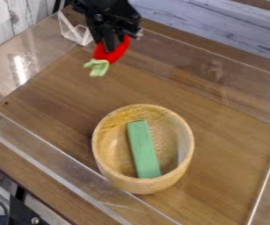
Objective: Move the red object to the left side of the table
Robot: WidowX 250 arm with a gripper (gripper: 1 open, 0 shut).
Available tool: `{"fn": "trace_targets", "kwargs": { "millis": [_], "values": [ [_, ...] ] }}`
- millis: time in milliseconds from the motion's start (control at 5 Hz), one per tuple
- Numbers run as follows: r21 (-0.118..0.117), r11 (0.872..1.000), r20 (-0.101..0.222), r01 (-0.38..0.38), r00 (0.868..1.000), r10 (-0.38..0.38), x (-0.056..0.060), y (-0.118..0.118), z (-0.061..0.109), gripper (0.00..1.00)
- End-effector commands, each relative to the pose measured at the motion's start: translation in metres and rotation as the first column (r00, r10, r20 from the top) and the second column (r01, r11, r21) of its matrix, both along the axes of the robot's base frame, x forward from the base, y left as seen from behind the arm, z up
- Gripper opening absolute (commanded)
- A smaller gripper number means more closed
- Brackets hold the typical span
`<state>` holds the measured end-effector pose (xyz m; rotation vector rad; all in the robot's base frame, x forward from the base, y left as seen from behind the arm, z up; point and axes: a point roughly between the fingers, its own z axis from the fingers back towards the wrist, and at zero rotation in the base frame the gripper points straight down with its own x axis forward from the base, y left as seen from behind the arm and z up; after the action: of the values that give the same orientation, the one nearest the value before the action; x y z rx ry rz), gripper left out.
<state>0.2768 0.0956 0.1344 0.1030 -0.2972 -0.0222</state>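
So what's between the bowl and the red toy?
Just bare brown table between the bowl and the red toy, as the camera view shows.

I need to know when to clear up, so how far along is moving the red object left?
Picked up already: the red object is held by the gripper. In hand: it hangs above the table's far left part, left of the wooden bowl. Left: lowering and releasing it.
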Motion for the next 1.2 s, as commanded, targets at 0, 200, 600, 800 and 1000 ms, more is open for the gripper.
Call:
{"fn": "trace_targets", "kwargs": {
  "millis": [0,200,600,800,1000],
  "values": [
    [0.021,0.999,0.040,0.030,0.999,-0.031,0.007,0.028,0.003,0.00],
    [0.019,0.999,0.034,0.043,0.998,-0.044,0.010,0.038,-0.003,0.00],
    [0.012,1.000,-0.004,0.012,1.000,-0.012,0.001,0.051,-0.028,0.00],
    [0.004,1.000,-0.027,0.014,1.000,-0.014,-0.010,0.059,-0.048,0.00],
    [-0.008,1.000,-0.045,0.014,0.999,-0.014,-0.018,0.068,-0.066,0.00]
  ]
}}
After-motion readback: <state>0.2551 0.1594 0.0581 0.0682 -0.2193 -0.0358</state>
